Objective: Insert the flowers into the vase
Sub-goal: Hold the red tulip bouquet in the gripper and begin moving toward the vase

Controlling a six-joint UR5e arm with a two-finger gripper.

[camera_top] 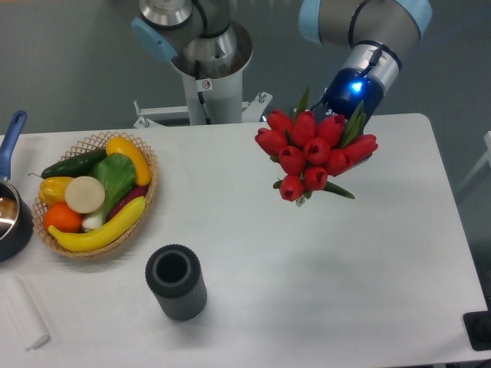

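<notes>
The white table (368,253) fills the view. The flowers (314,157) hang above its far right, hiding the gripper (344,107), so its fingers' grip is unclear. The vase (176,281) stands near left; the stems should probably descend centred over its mouth.

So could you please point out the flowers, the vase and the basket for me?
flowers (314,157), fixed camera, on the red buds.
vase (177,282), fixed camera, on its round mouth rim.
basket (150,184), fixed camera, on its right wicker rim.
</notes>
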